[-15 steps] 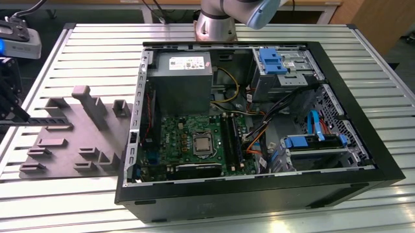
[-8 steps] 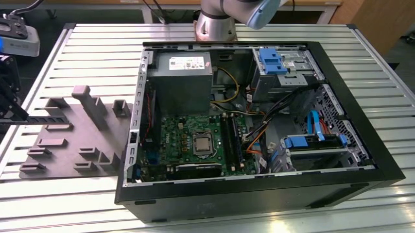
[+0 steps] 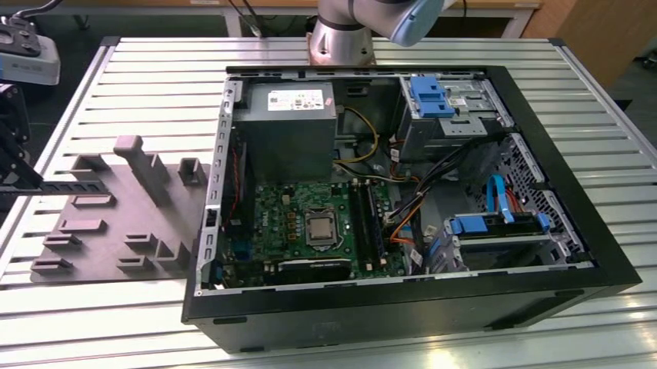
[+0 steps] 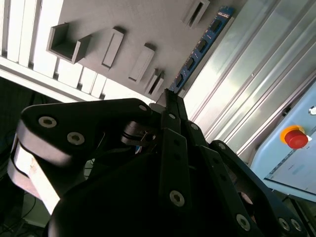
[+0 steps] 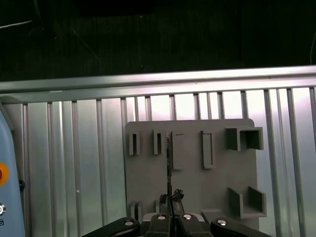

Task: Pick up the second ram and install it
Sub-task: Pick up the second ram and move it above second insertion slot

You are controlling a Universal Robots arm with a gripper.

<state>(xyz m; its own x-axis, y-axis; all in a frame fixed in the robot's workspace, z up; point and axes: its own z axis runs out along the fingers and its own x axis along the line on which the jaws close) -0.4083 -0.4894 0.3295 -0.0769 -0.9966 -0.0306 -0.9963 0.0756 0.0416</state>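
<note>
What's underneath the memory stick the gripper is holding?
Under the memory stick lies the grey holder plate, resting on the slatted metal table. The gripper covers the stick's near end, and whether stick and plate touch cannot be seen.

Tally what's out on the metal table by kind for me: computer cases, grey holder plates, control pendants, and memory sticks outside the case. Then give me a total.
computer case: 1
grey holder plate: 1
control pendant: 1
memory stick, gripped at one end by the tool: 1
Total: 4
</note>
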